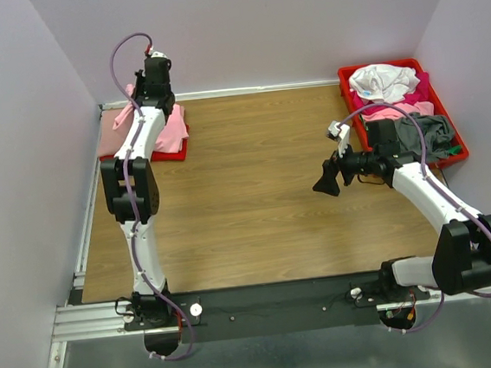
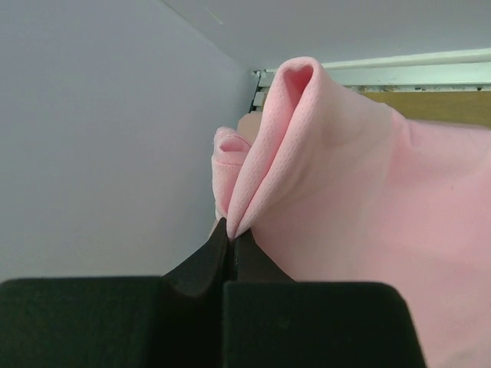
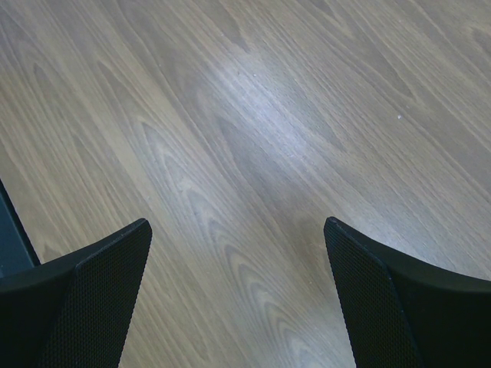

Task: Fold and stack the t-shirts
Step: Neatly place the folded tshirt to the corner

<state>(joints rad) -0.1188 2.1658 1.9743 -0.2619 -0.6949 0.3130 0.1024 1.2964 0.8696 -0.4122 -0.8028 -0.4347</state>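
Note:
In the far left corner lies a pile of pink t-shirts (image 1: 173,130) on a flat red base (image 1: 171,154). My left gripper (image 1: 148,96) reaches over that pile. In the left wrist view it (image 2: 231,228) is shut on a raised fold of the light pink t-shirt (image 2: 360,192), with the cloth pinched at the fingertips. More t-shirts sit crumpled at the right: a white one (image 1: 383,81), a pink one (image 1: 392,111) and a grey one (image 1: 424,136). My right gripper (image 1: 324,182) hovers open over bare wood (image 3: 238,226), holding nothing.
The red tray (image 1: 459,156) with the crumpled shirts stands at the back right against the wall. Pale walls close the table in on the left, back and right. A metal rail (image 2: 399,65) runs along the table's far edge.

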